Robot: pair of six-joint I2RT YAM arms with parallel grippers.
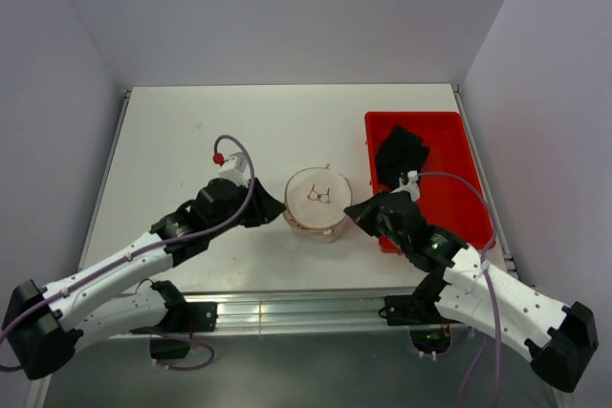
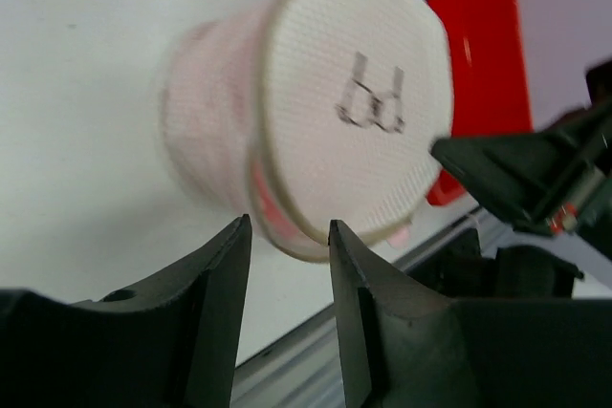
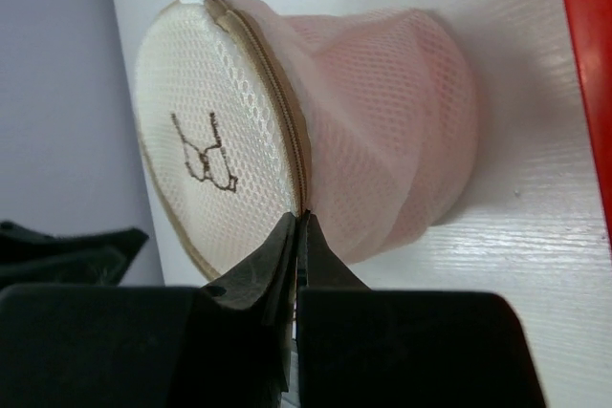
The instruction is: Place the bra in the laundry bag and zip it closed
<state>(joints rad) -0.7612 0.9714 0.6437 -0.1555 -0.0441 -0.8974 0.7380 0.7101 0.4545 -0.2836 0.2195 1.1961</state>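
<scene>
On the table (image 1: 191, 140), midway between two grippers, sits one bag (image 1: 317, 200), resting on one round face. One bra (image 3: 382, 131) shows pink through the mesh wall, inside it. At the bag's left, the left gripper (image 2: 287, 226) is released, jaws apart, with the bag's rim just beyond its tips. At its right, the right gripper (image 3: 296, 222) is clenched, tips pinching the zipper rim. One red bin (image 1: 449, 179) further right holds one black garment (image 1: 402, 152).
</scene>
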